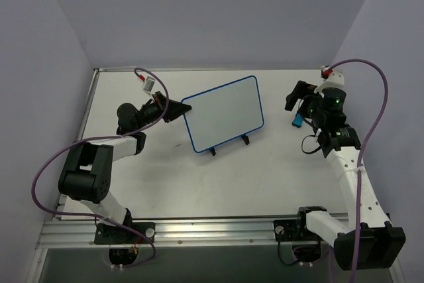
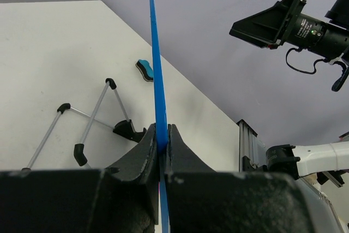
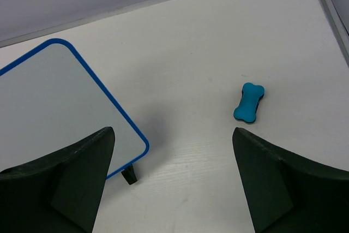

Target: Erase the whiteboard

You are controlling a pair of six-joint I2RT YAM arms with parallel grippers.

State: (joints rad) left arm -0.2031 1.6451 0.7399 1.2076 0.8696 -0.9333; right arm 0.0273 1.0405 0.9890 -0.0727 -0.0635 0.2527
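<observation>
Top external view: one board (image 1: 223,113) stands about mid-bench, tilted back on its feet (image 1: 212,152).
Bench (image 1: 199,190): white, carrying the board and an eraser (image 3: 249,102).
Board face: plain white all over, with a thin blue rim and rounded corners.
Feet count: two, black, under the board's near edge.
Left tool (image 2: 162,135): closed on the board's left edge; the left wrist view shows the blue rim pinched between both fingers.
Right tool (image 3: 172,135): jaws wide apart with nothing between them, above the bench to the right of the board.
Eraser count: one, blue, bone-shaped with a dark underside, lying flat to the right of the board and apart from it, near the right tool.
Print: small white lettering on the right arm's black housing (image 2: 305,25), too small to read.
Arms (image 1: 358,183): two.
Cables (image 1: 382,91): two, purple, one per arm.
</observation>
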